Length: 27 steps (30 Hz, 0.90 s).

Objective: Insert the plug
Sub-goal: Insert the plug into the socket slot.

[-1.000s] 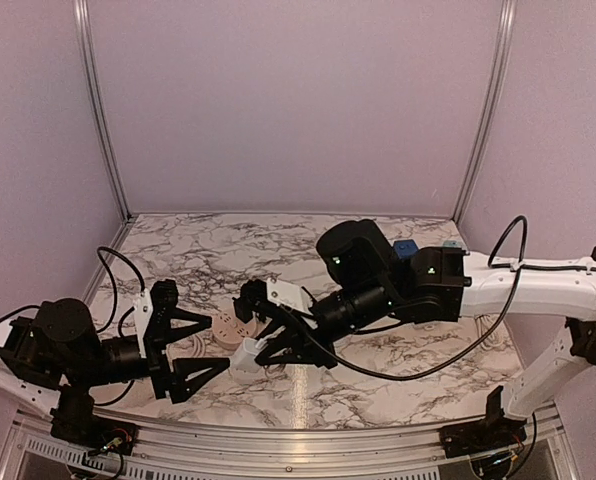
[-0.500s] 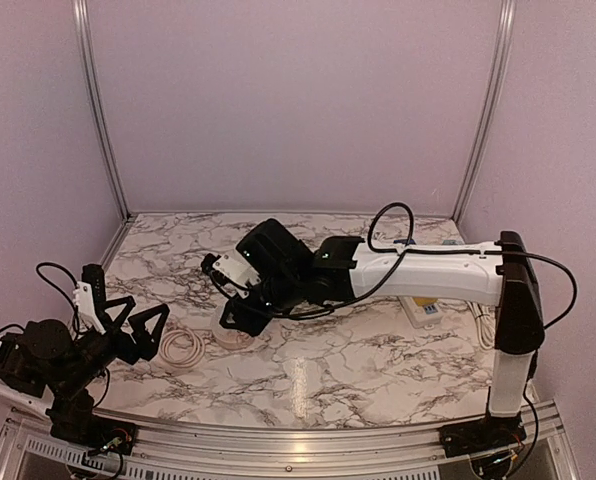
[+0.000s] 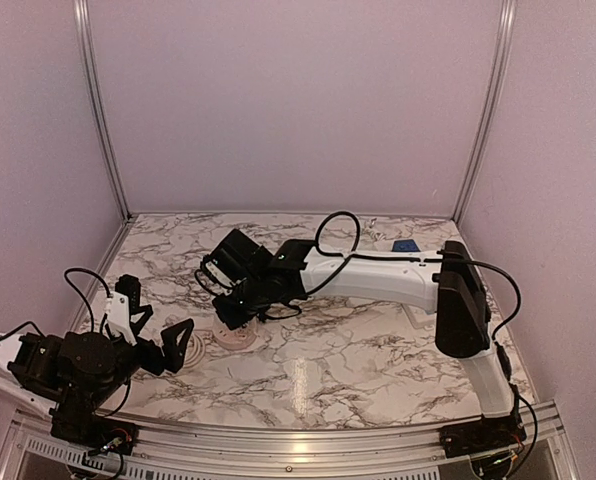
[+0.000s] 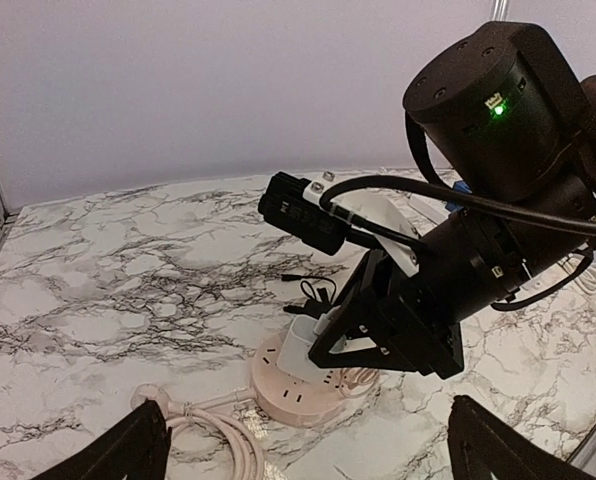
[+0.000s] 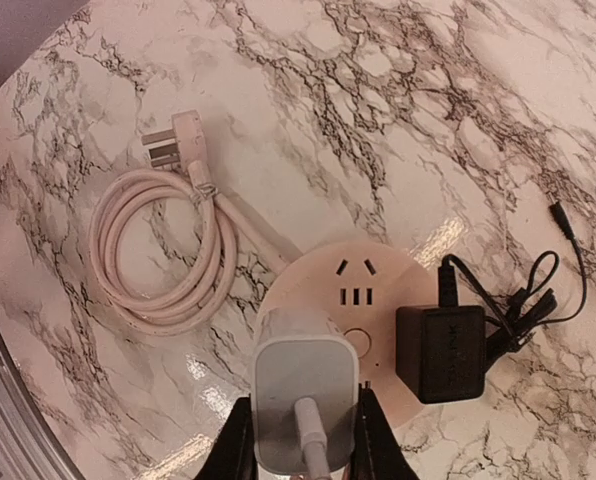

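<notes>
- The white plug (image 5: pixel 305 400) stood over the near edge of the round socket hub (image 5: pixel 323 280), left of the tabletop's middle, with its own cord leading out of its back.
- It was a smooth, rounded white block. Its prongs were hidden beneath it, so I could not tell whether they had entered the slots.
- Judging by that, the carrying was done and the plug was at or on the hub. Pressing it fully home, if that was not yet done, and letting go seemed to be what was left.
- The right pincer (image 5: pixel 304 440) was clenched on the plug, one finger on each side.
- Two sets of slots on the far part of the hub's face lay bare, and a black adapter (image 5: pixel 440 352) sat at the hub's rim with its thin lead bunched beside it.
- A coiled pale cord (image 5: pixel 163 250) with its own three-pin end lay on the marble tabletop (image 5: pixel 478 120), just left of the hub.
- The left pincer (image 4: pixel 306 440) was spread wide and grasping nothing, at the near left and facing the hub.
</notes>
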Each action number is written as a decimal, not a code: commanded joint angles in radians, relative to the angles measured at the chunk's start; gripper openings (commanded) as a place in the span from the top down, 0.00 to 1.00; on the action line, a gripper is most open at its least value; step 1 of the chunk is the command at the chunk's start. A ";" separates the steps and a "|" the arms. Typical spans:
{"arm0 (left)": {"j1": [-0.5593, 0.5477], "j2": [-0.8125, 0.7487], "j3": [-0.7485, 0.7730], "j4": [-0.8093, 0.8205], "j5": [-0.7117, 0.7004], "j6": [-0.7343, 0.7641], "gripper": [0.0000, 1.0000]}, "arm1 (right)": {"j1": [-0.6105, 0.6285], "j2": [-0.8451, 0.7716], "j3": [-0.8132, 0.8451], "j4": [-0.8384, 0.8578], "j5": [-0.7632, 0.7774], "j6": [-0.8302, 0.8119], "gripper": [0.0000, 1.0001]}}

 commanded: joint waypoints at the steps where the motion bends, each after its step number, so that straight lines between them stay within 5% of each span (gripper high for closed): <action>1: 0.004 0.032 0.036 0.093 0.030 0.034 0.01 | 0.005 0.009 0.041 -0.028 0.037 0.033 1.00; 16: 0.002 0.074 0.019 0.297 0.080 0.147 0.01 | 0.005 0.076 0.072 -0.030 0.012 0.063 1.00; 27: 0.002 0.056 0.011 0.296 0.067 0.175 0.01 | 0.029 0.102 0.069 -0.071 0.010 0.090 1.00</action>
